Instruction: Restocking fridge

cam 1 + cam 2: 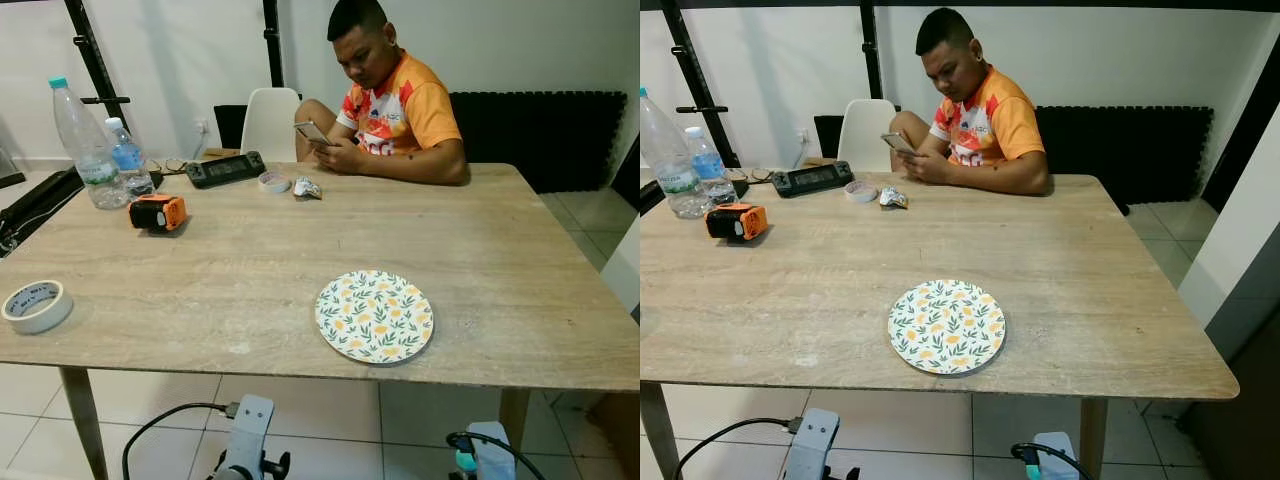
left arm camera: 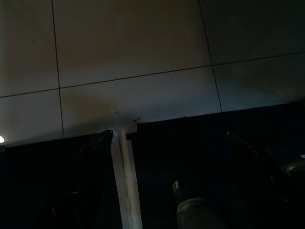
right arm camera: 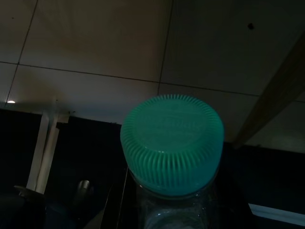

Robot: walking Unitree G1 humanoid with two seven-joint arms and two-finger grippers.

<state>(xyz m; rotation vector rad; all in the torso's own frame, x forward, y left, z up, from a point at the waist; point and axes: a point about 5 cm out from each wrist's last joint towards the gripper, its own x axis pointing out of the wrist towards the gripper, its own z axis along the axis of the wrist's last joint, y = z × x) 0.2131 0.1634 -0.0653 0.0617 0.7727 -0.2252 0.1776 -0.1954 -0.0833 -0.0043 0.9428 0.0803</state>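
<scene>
right claw (image 3: 167, 210) pinching clear plastic bottle with ribbed green cap (image 3: 171, 143) | left claw's state, can't tell | keep it upright walking, imo

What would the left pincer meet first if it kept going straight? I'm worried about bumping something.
Probably the tiled floor; nothing shows in between. A pale strip, seemingly part of my own base, shows close beside that line, though depth is unclear.

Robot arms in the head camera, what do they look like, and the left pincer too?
Both arms show as pale silver blocks. The left arm has a black cable plugged into its side and a small black knob. The right arm carries a looping black cable. The left pincer has two long black fingers, dim in shadow.
</scene>
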